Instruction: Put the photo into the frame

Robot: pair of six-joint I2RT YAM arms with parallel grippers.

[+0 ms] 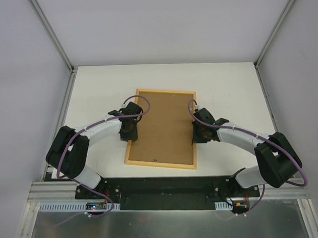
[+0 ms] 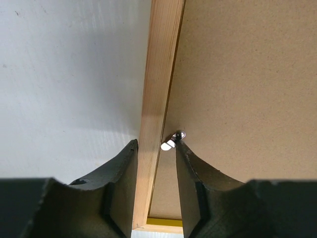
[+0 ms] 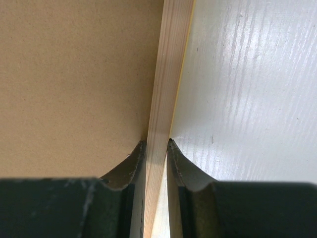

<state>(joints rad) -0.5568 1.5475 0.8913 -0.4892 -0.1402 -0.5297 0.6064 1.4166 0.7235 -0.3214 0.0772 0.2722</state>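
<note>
The frame (image 1: 166, 91) lies back side up in the middle of the table (image 1: 95, 95), with a brown backing board (image 1: 162, 129) filling it. The left gripper (image 2: 156, 144) straddles the frame's left rail, its jaws partly open and gripping nothing, beside a small metal tab (image 2: 171, 143). The right gripper (image 3: 156, 143) pinches the frame's right rail.

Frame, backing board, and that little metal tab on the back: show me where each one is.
frame (image 1: 160, 164): top external view, on its near pale wood rail.
backing board (image 1: 164, 124): top external view, middle of the brown panel.
metal tab (image 2: 171, 143): left wrist view, on its shiny part beside the rail.
</note>
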